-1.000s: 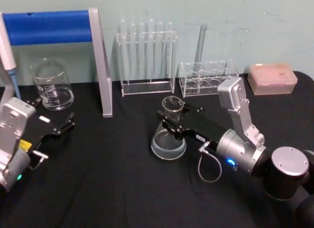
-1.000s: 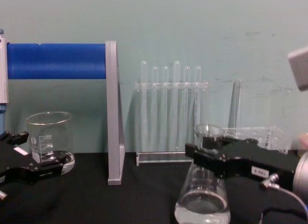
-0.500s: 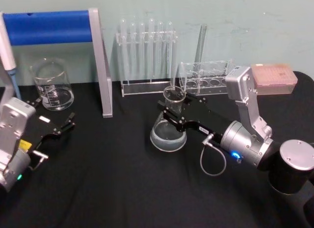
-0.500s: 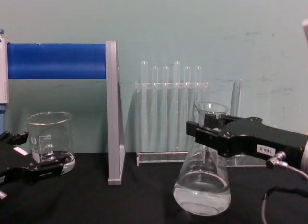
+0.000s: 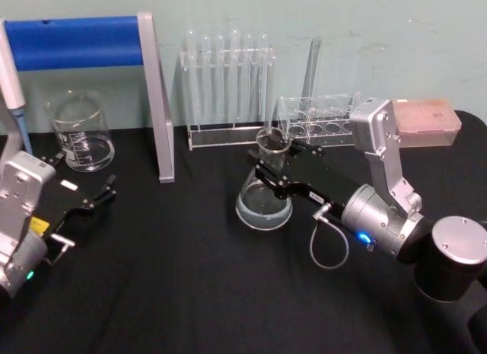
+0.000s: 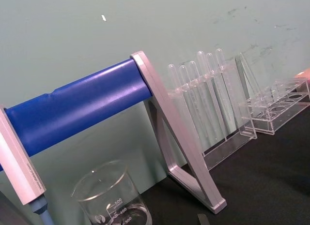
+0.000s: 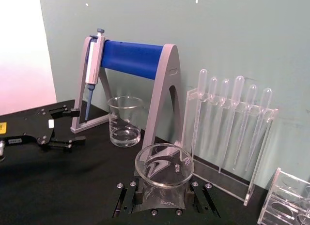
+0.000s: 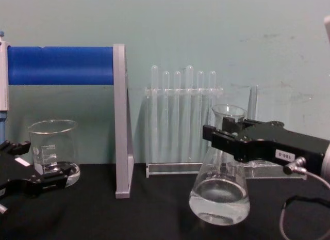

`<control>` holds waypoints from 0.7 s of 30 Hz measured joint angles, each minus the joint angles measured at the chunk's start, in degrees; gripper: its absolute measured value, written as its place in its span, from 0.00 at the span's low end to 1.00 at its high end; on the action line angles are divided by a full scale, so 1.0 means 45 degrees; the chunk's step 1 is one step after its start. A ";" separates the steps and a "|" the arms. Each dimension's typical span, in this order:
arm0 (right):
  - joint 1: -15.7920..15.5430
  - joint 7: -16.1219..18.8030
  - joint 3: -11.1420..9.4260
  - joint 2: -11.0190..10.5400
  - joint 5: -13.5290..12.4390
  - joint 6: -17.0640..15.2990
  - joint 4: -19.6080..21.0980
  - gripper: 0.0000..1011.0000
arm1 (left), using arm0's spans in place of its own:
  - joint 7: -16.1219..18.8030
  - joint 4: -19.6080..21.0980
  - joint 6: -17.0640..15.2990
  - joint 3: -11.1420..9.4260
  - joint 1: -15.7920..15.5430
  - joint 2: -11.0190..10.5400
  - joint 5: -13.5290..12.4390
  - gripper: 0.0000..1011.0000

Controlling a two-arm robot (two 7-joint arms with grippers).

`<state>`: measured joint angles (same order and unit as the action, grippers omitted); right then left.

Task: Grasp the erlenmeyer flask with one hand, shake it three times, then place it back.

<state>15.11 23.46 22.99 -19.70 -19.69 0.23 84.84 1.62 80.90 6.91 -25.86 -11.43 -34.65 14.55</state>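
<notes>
The right black two-jaw gripper (image 5: 268, 171) had its jaws pressed shut on the neck of the clear glass conical erlenmeyer flask (image 5: 265, 196), just under the flared rim. The flask sat at the centre of the head view, right of centre in the chest view, with a little clear liquid pooled in its wide base. It leaned slightly. The base looked just clear of the black tablecloth (image 5: 190, 293), though that could not be settled.

The main risk was slip. Smooth glass was held only at the narrow neck, so a hard shake could have let the flask rotate or drop through the jaws. The mouth was open, so a wide swing might have thrown liquid out. The clear rack of upright test tubes (image 5: 227, 87) and the low clear plastic rack (image 5: 319, 122) stood near behind the flask, and a stroke toward the top of the frame could have struck them. Set down while leaning, the flask might have landed on its edge and rocked.

The left black gripper (image 5: 80, 179) lay parked at the lower left, fingers spread, near the straight-walled glass beaker (image 5: 78, 133).
</notes>
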 joint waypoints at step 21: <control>-0.0131 0.0447 0.1156 0.0501 0.0314 -0.0611 0.1043 0.44 | 0.0000 0.0000 0.0000 0.0000 0.0001 0.0000 -0.0001 0.99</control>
<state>14.52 25.47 28.19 -17.45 -18.28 -2.52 89.53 1.62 80.90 6.91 -25.86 -11.43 -34.65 14.55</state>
